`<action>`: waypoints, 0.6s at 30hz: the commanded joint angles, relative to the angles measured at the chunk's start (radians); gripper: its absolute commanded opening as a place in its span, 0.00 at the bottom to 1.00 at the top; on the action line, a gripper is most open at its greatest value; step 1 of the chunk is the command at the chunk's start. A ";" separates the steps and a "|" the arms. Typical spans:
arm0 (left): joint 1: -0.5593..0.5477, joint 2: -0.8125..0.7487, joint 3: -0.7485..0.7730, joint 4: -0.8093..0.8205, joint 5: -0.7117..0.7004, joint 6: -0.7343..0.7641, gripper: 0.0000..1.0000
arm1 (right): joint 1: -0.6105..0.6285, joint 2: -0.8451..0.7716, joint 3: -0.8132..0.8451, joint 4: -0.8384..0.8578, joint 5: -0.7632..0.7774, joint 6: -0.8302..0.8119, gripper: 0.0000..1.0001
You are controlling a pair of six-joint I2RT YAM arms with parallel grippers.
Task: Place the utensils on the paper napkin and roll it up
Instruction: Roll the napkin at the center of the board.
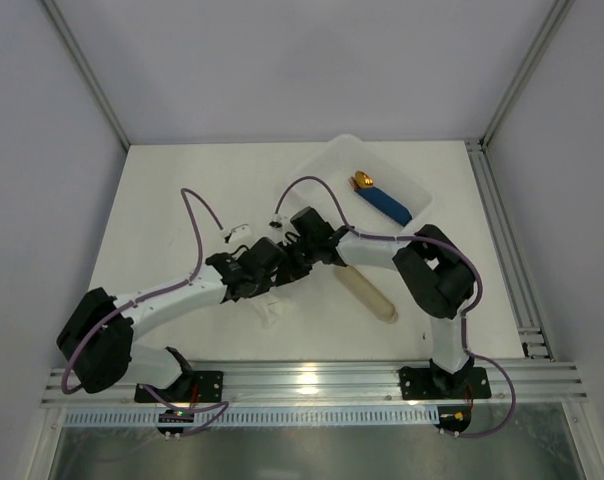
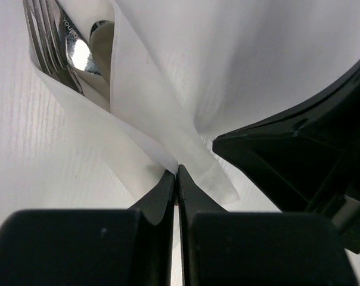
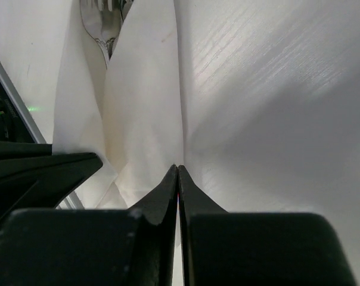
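The paper napkin [image 2: 168, 83] is folded loosely around the utensils [image 2: 64, 47], whose fork tines and spoon bowl stick out of the fold. My left gripper [image 2: 177, 171] is shut, pinching a napkin edge at its tips. My right gripper [image 3: 177, 170] is shut on a fold of the napkin [image 3: 144, 107], with a fork [image 3: 102, 27] showing beyond it. In the top view both grippers, left [image 1: 272, 283] and right [image 1: 292, 266], meet tip to tip at the table's middle and cover most of the bundle. Only a white napkin corner [image 1: 273, 313] shows there.
A beige oblong sleeve [image 1: 370, 292] lies just right of the grippers. A white plastic tray [image 1: 327, 165] at the back right holds a blue-handled, gold-tipped piece [image 1: 382, 200]. The right gripper's black finger [image 2: 299, 143] is close beside the left one.
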 commanded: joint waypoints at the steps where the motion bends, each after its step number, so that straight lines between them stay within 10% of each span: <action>1: -0.001 -0.058 -0.022 0.036 -0.022 -0.016 0.00 | -0.001 -0.082 -0.009 0.034 0.016 -0.017 0.04; 18: -0.001 -0.104 -0.069 0.056 -0.003 -0.043 0.00 | 0.045 -0.031 -0.043 0.090 -0.120 0.039 0.04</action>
